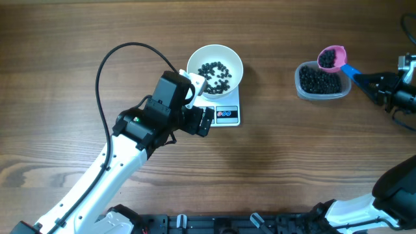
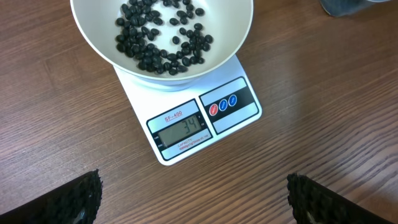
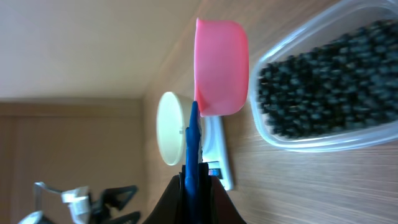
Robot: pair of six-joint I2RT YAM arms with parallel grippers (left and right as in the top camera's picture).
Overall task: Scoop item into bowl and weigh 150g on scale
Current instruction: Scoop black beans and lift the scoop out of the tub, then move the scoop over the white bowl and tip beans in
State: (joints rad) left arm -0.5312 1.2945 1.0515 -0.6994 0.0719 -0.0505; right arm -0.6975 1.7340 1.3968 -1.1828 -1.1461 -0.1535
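- Table [image 1: 273,169]: brown wood grain under scale [image 1: 227,115], bowl [image 1: 236,60], tub [image 1: 299,90].
- Wall [image 3: 81,43] beyond: plain beige.
- Left gripper [image 2: 196,196] gapes wide; right gripper [image 3: 198,183] clamps scoop [image 3: 221,68] handle.

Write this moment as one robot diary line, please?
left end effector: open, near scale | right end effector: shut on loaded scoop by tub | bowl: on scale, some beans
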